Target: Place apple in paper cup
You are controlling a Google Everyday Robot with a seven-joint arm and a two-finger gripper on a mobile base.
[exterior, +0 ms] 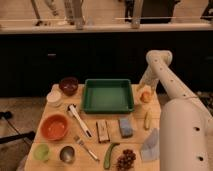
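Robot gripper point(144, 90) sits at the apple point(145, 98), right of the green tray point(108, 109); whether it grasps cannot be told. The paper cup point(54, 98) stands well left.

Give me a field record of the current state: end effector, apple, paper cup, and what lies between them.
end effector: robot's end effector, lowered just right of the tray, directly at the apple
apple: small round orange-yellow apple, beside the tray's right wall
cup: short cream paper cup, left of the tray, in front of the dark maroon bowl
between: green rectangular plastic tray
task state: apple not yet in cup
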